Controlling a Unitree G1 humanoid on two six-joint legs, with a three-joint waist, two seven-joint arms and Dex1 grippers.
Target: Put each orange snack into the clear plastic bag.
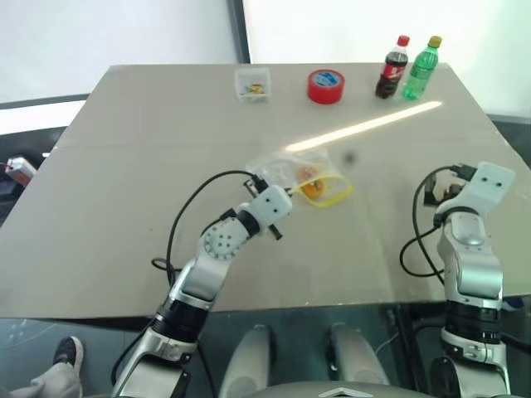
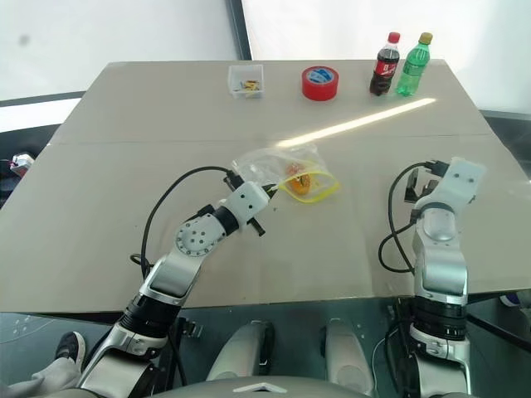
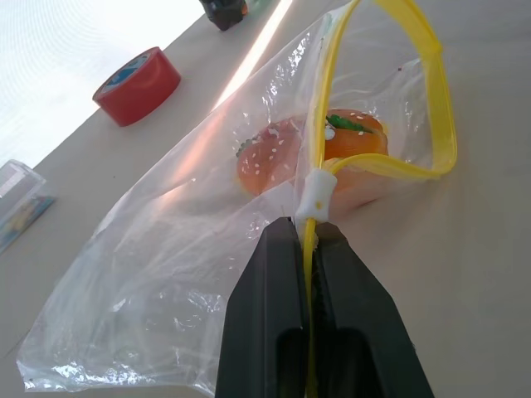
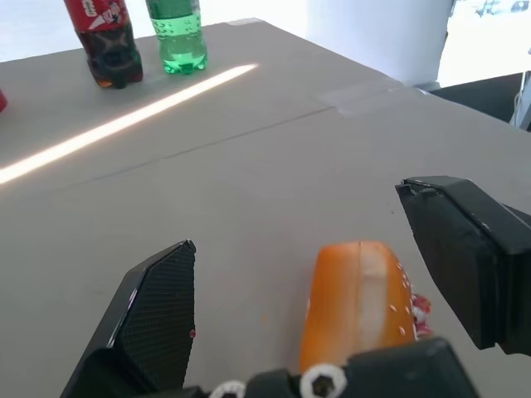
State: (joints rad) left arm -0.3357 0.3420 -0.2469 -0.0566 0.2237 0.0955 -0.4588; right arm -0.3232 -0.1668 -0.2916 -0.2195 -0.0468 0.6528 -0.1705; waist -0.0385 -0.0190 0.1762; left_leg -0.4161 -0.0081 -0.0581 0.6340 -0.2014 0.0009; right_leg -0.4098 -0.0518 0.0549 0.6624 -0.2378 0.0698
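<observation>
Orange snacks first: two of them (image 3: 270,157) (image 3: 357,137) inside the clear plastic bag (image 1: 303,178), side by side near its mouth, seen through the crinkled film; a third orange snack (image 4: 357,303) lying on the worktop (image 1: 124,166) between the right gripper's (image 4: 332,290) fingers, untouched by either black pad. Bag resting near the middle of the worktop, mouth held agape into a yellow loop (zip strip bowed outward on the far side). Left gripper (image 3: 307,240) clenched on the yellow zip strip just below its white slider, fingers pressed together with the strip pinched between them. Right gripper over the worktop's right-hand side, well apart from the bag, fingers (image 4: 158,307) spread wide and grasping nothing. Along the far edge of the worktop: small clear square box (image 1: 252,84) with bits inside, red tape roll (image 1: 325,85) with a blue core beside it, then a dark cola bottle (image 1: 392,68) and a green bottle (image 1: 421,68) standing upright just beside each other. Bright streak of light slanting across the surface between the bottles and the bag.
</observation>
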